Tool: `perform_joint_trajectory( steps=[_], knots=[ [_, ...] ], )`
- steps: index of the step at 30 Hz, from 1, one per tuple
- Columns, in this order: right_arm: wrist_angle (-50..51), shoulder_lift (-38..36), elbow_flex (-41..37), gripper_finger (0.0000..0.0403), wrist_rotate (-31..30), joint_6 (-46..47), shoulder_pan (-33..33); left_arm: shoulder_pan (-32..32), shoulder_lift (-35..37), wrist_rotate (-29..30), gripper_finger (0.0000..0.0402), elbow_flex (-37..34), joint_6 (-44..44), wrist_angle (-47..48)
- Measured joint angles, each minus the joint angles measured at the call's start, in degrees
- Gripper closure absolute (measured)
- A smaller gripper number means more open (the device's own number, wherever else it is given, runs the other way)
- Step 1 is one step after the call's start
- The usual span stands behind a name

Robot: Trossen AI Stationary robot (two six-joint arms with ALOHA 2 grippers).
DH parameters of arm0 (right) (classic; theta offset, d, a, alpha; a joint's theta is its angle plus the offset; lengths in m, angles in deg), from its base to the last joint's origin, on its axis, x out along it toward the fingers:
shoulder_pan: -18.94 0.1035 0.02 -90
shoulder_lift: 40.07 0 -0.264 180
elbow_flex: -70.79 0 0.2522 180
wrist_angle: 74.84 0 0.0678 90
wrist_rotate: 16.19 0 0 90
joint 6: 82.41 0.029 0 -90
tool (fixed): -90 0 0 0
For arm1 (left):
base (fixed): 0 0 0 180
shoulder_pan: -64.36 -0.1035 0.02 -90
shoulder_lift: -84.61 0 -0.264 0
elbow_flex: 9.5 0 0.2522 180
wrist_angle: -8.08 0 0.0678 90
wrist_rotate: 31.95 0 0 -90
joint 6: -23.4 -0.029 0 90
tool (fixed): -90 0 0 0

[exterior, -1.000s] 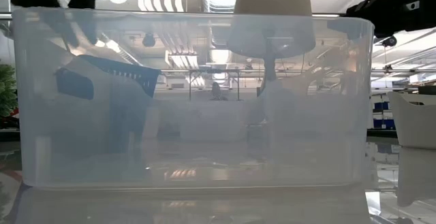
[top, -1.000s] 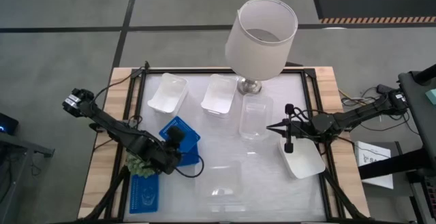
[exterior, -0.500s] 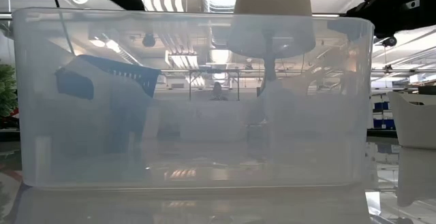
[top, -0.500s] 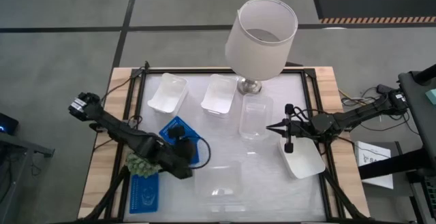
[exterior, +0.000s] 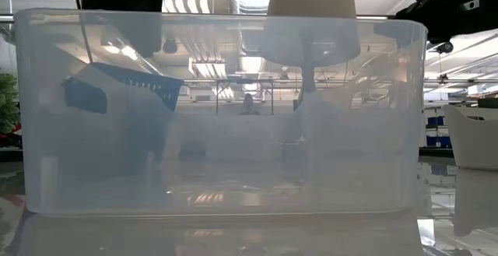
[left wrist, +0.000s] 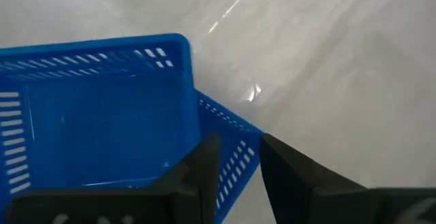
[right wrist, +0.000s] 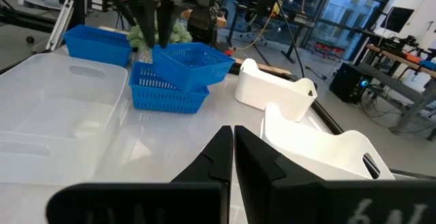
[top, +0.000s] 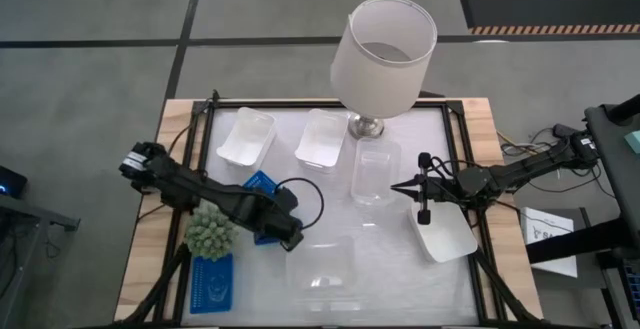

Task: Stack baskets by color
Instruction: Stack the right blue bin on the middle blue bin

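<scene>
Fingers (left wrist: pixel 204 176) of the left gripper (top: pixel 285 231) are hovering part open just over a blue mesh basket (left wrist: pixel 95 108). That basket is sitting tilted in a second blue basket (right wrist: pixel 167 91) under it, near the left middle of the table (top: pixel 400 269); the right wrist view is showing the upper one (right wrist: pixel 191 59) leaning askew in the lower, with the left gripper (right wrist: pixel 155 9) reaching down over it. A third blue basket (top: pixel 211 283) is lying at the table's front left corner, just beside a spiky green ball plant (top: pixel 210 231).

The right gripper (top: pixel 420 191) is hovering at the right side of the table with its fingers (right wrist: pixel 221 152) pressed together and holding nothing. Just in front of it, a white basket (top: pixel 445 237) is resting near the right edge.

Two more white baskets are sitting along the back of the table: one (top: pixel 246 137) toward the left and one (top: pixel 322 140) near the middle. A clear basket (top: pixel 375 174) is lying between the back row and the right gripper, close to the foot of a large white lamp (top: pixel 384 57) standing at the back edge. Another clear basket (top: pixel 320 267) is sitting at the front middle, just beside the left gripper; in the low view it (exterior: pixel 222 116) is filling nearly the whole picture, with the blue baskets (exterior: pixel 117 85) showing dimly through its wall.
</scene>
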Motion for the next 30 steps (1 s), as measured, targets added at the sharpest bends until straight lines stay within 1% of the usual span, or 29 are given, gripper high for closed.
perform_joint_trajectory(
  steps=[3,7,17,26,28,30],
  knots=[
    [0.0,0.0,0.0,0.0394,0.0,-0.12,0.0,-0.36,-0.03,0.15,0.0315,-0.65,1.84,0.18],
    [0.01,0.0,0.0,0.0394,-0.01,-0.15,0.0,-0.54,-0.28,0.75,0.0316,-1.12,2.24,0.09],
    [0.04,0.0,0.0,0.0394,-0.01,-0.15,0.0,-0.78,-0.28,5.11,0.0316,-3.34,1.04,0.47],
    [0.04,0.0,0.0,0.0394,-0.01,-0.17,0.0,-0.79,-0.28,5.18,0.0316,-6.66,1.04,-1.66],
    [0.04,0.0,0.0,0.0394,-0.01,-0.17,0.0,-0.79,-0.28,5.18,0.0322,-6.82,0.71,-1.77],
    [0.04,0.0,0.0,0.0394,-0.01,-0.17,0.0,-0.79,-0.28,5.18,0.0337,-6.82,0.57,-2.07]
  ],
)
